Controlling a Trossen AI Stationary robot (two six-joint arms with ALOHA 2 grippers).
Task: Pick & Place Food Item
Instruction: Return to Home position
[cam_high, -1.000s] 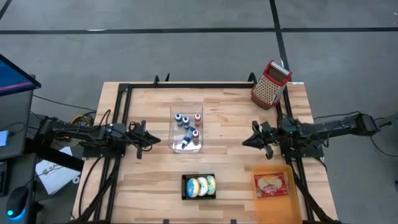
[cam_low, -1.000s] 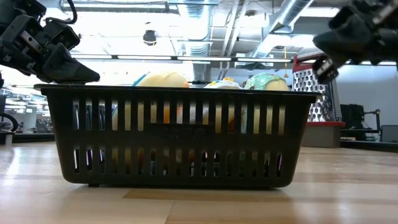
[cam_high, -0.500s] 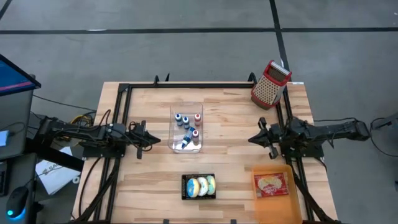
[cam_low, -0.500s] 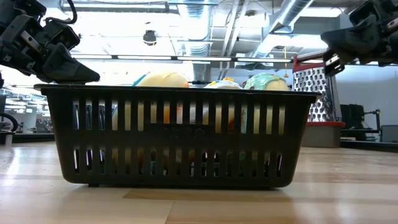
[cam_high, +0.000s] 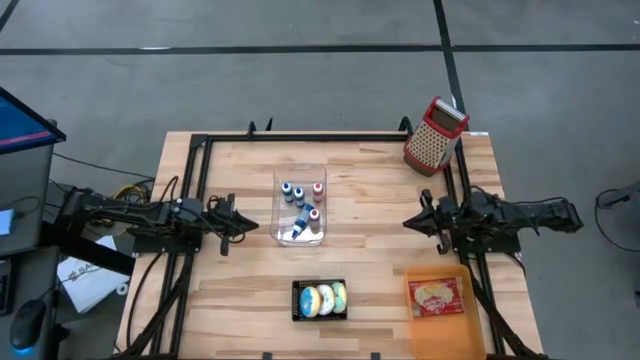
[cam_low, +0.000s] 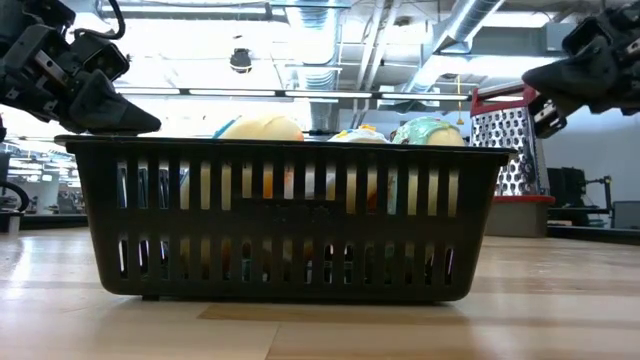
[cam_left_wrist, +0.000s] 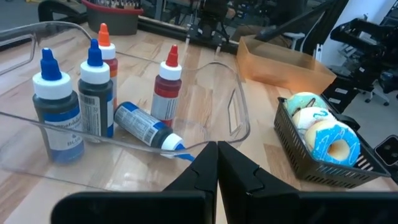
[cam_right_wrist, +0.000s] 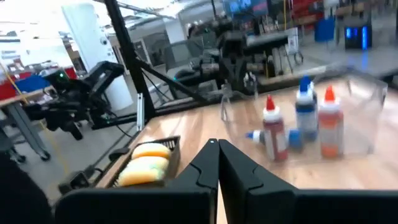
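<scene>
A black slatted basket (cam_high: 319, 300) stands on the table near its front edge and holds several iced doughnuts (cam_left_wrist: 323, 134); their tops show above the basket's rim (cam_low: 262, 128) in the low view. A tan box (cam_high: 437, 298) at the front right has a red-and-yellow food pack lying in it. My left gripper (cam_high: 250, 225) hovers shut at the left of the clear tray (cam_high: 300, 210), with nothing in it. My right gripper (cam_high: 408, 223) hovers shut toward the table's right side, also with nothing in it. Both point level toward the table's middle.
The clear tray at the table's middle holds several small dropper bottles (cam_left_wrist: 93, 93), most upright and one lying down. A metal grater with a red top (cam_high: 435, 135) stands at the far right corner. Black frame rails (cam_high: 300, 137) run along the table's far, left and right sides.
My right gripper has drawn back toward the table's right edge, away from the clear tray, and has tipped up from a downward slant to level. It has stayed shut.
</scene>
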